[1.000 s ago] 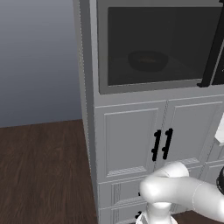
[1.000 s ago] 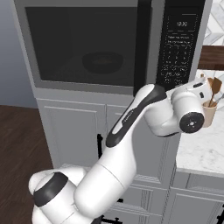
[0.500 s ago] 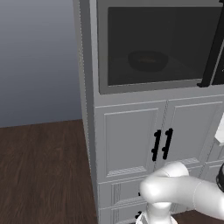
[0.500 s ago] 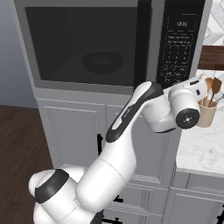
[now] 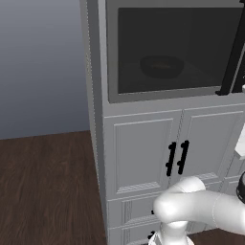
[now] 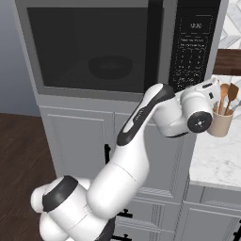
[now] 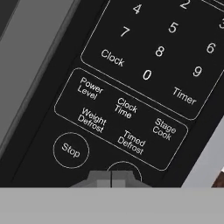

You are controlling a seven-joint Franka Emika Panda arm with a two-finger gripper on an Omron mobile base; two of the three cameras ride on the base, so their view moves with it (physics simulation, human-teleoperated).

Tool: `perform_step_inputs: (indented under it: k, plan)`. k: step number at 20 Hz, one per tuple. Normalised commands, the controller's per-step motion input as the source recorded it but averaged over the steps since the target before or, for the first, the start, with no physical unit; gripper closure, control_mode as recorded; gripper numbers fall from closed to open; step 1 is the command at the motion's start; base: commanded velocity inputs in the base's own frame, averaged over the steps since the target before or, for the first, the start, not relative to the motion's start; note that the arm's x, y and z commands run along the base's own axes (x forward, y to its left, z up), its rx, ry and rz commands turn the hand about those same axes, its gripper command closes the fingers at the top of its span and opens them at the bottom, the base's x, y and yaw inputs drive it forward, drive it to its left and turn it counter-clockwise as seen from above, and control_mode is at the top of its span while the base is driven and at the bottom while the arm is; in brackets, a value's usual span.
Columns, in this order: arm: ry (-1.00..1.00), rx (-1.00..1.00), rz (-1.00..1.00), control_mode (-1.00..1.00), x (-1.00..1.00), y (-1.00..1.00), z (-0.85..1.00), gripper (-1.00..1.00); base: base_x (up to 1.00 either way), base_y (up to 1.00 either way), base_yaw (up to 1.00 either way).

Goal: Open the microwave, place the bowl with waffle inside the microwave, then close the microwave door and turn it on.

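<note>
The microwave [image 6: 28,52] is built in above grey cabinets, and its door [image 6: 94,47] is closed flat with the long black handle [image 5: 232,52] at its right side. Through the dark glass the bowl [image 6: 110,66] [image 5: 161,66] rests on the cavity floor; what is in it cannot be made out. My gripper [image 7: 111,178] is shut with nothing in it. Its tips are right up at the black control panel [image 6: 193,42] [image 7: 131,87], over a round button just right of the Stop button [image 7: 71,150].
Grey cabinet doors with short black handles [image 5: 176,158] sit below the microwave. To the right is a marble counter [image 6: 212,162] carrying a beige holder of wooden utensils [image 6: 220,124], close beside my hand. Dark wood floor [image 5: 43,186] lies to the left.
My hand has risen slightly along the lower part of the control panel. The door and the bowl have not moved.
</note>
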Motion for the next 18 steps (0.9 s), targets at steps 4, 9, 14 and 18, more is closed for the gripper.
perform_step_inputs:
  k: [4, 9, 14, 18]
  plan:
    - [0.00, 0.00, 0.00, -1.00, 0.25, 0.00, 0.00, 1.00, 0.00, 0.00, 0.00]
    - [0.00, 0.00, 0.00, -1.00, 0.21, -0.07, 0.00, 1.00, 0.00, 0.00, 0.00]
    - [0.00, 0.00, 0.00, -1.00, 0.18, -0.12, 0.00, 1.00, 0.00, 0.00, 0.00]
    - [0.00, 0.00, 0.00, -1.00, 0.42, -0.17, -0.02, 1.00, 0.00, 0.00, 0.00]
